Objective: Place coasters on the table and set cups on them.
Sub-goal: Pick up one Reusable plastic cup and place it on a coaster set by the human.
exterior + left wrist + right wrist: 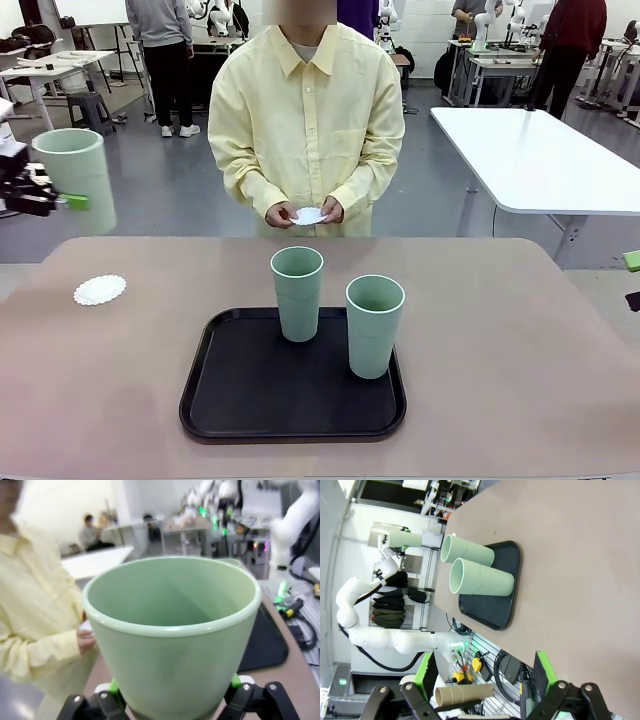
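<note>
The table (500, 380) fills the lower frame, with open room on either side of the central black tray (250, 395). At upper left, the left gripper (173, 686) reaches in level from the edge. It pinches a cup (78, 175) low on its wall, upright with its mouth up, high above a flat coaster (100, 290). At the right edge, the right gripper (482, 675) is spread, holding nothing. A rear cup (297, 295) and a front cup (374, 325) stand upright on the tray. The person's hands (282, 213) hold a second coaster (308, 215).
</note>
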